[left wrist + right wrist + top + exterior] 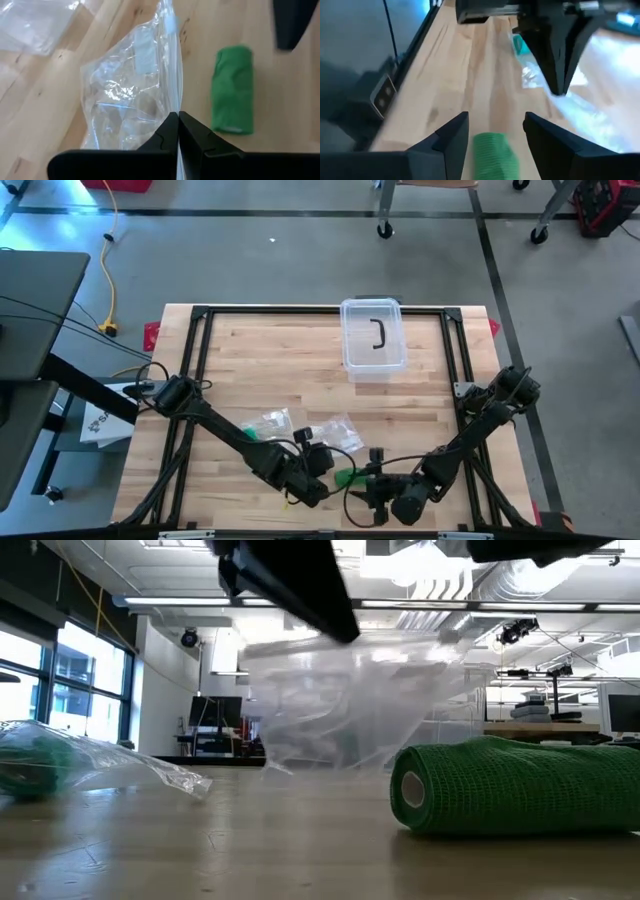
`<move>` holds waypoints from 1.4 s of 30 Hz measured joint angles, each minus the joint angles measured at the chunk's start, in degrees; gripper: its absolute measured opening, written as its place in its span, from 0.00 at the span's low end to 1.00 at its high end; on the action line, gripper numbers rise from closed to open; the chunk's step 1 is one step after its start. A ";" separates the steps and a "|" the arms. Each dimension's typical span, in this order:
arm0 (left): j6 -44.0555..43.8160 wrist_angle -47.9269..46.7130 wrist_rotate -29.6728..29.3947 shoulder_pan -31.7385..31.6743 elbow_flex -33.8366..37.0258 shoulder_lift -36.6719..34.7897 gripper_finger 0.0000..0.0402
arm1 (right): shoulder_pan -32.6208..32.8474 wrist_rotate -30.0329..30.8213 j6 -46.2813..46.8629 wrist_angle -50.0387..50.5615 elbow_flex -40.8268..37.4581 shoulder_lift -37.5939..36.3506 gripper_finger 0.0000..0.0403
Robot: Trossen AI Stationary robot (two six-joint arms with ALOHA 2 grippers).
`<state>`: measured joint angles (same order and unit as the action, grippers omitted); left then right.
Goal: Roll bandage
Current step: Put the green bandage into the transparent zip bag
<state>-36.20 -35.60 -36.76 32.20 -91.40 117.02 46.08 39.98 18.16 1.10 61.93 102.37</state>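
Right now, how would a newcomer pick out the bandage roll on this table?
Start at the wooden table and go to its near edge, between the two arms. The bandage roll lies bare on the wood beside the clear bag pinched by the left tool. It is solid green mesh; its neighbours are crinkled plastic.

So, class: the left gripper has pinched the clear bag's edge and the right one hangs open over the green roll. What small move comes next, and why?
Probably the right gripper should move over and close on the clear bag in the left gripper. It is open and empty, while the left gripper is shut on the clear plastic bag, holding it off the wood.
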 joint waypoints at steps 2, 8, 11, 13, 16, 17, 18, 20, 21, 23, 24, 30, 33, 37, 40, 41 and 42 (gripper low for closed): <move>-0.21 1.59 0.37 0.00 -0.10 -0.05 0.00 | -0.34 0.03 -6.16 -0.01 0.00 0.00 0.45; -0.18 5.88 2.59 0.02 -0.08 -0.05 0.00 | -2.08 0.24 -25.07 0.42 -0.01 0.00 0.43; -0.21 6.82 3.26 0.02 -0.08 -0.05 0.00 | -2.86 1.84 -28.88 1.37 0.00 0.00 0.42; -0.21 7.65 3.24 0.04 -0.08 -0.05 0.00 | -3.37 1.78 -30.27 2.18 0.00 0.00 0.41; -0.22 8.83 3.28 0.02 -0.08 -0.05 0.00 | -3.75 0.41 -30.16 4.19 0.00 0.02 0.39; -0.24 8.93 3.24 0.02 -0.08 -0.05 0.00 | -3.75 0.06 -30.08 4.51 0.00 0.02 0.38; -0.58 9.00 3.24 -0.01 -0.08 -0.05 0.00 | -3.73 -0.13 -30.07 4.81 0.00 0.01 0.38; -1.12 9.01 3.24 -0.11 -0.08 -0.05 0.00 | -3.70 -0.29 -30.04 5.12 0.00 0.02 0.37; -1.26 9.01 3.24 -0.12 -0.08 -0.05 0.00 | -3.59 -0.43 -30.17 5.08 0.00 0.02 0.37; -1.63 9.04 3.24 -0.24 -0.08 -0.05 0.00 | -3.27 -0.30 -30.23 5.07 0.00 0.02 0.36; -1.64 9.09 3.24 -0.26 -0.08 -0.05 0.00 | -3.25 0.09 -30.19 5.22 0.00 0.02 0.36; -1.71 10.51 3.03 -0.30 -0.08 -0.05 0.00 | -3.33 -0.83 -30.20 5.41 0.00 0.02 0.36; -1.71 10.72 3.03 -0.30 -0.08 -0.05 0.00 | -3.33 -0.77 -30.56 4.84 0.00 0.02 0.36; -1.20 11.95 3.03 -0.30 -0.08 -0.05 0.00 | -3.49 0.71 -30.74 5.20 0.00 0.02 0.36; -0.30 13.32 2.89 -0.30 -0.08 -0.05 0.00 | -4.07 1.73 -30.31 6.27 0.00 0.01 0.36; -0.22 13.50 2.89 -0.30 -0.08 -0.05 0.00 | -4.23 1.83 -29.94 6.57 0.00 0.02 0.36; -0.22 13.51 2.90 -0.31 -0.08 -0.05 0.00 | -4.39 1.82 -29.69 6.65 -0.01 0.02 0.36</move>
<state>-36.42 -22.09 -33.85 31.89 -91.48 116.97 41.68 41.79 -11.54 7.75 61.92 102.39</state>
